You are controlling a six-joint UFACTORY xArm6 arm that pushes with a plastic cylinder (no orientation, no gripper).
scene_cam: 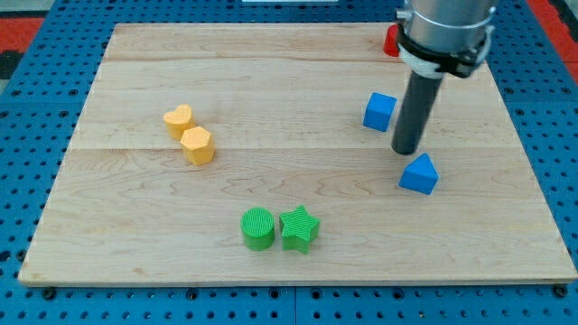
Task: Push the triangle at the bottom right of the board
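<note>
A blue triangle block [419, 174] lies on the wooden board [298, 235] at the view's right, a little below the middle. My tip [406, 150] stands just above and slightly left of it, very close to its upper edge; I cannot tell if they touch. A blue cube [380, 111] lies up and left of the tip.
A yellow heart block [178, 119] and a yellow hexagon block [197, 144] touch at the left. A green cylinder [258, 227] and a green star [299, 228] sit side by side near the bottom. A red block [392, 40] is partly hidden behind the arm at the top.
</note>
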